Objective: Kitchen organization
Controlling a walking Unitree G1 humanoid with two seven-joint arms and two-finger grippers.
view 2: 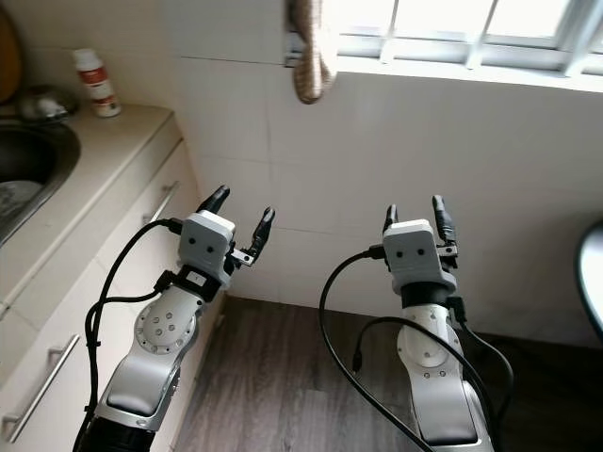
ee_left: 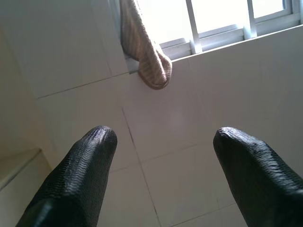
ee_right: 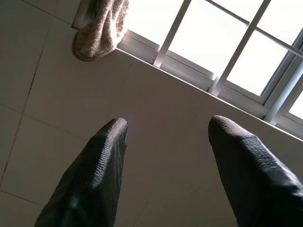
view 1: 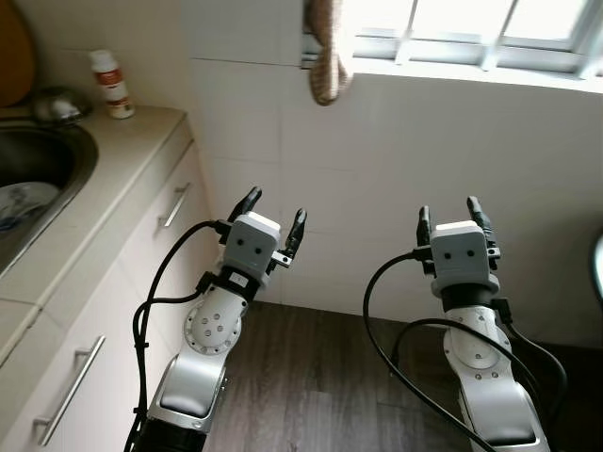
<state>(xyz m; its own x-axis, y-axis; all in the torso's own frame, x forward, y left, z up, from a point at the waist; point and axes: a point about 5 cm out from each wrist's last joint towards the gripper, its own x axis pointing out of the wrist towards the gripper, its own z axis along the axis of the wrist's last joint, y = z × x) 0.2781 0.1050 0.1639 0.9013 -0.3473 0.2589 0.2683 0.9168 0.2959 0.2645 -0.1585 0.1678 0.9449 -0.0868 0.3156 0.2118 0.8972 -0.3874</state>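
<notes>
A white tiled wall [view 1: 415, 188] fills the middle of the scene, with a window [view 1: 471, 33] at one o'clock and dark wood floor [view 1: 320, 377] at six. A beige counter [view 1: 113, 160] with drawers runs along nine o'clock, its edge slanting toward eleven, holding a sink [view 1: 38, 169] and an upright white bottle [view 1: 112, 84]. A tan cloth [view 1: 328, 52] hangs lengthwise down at twelve. The left gripper [view 1: 273, 217] and right gripper [view 1: 452, 218] hover over open floor, both with fingers spread and empty, pointing up at the wall.
</notes>
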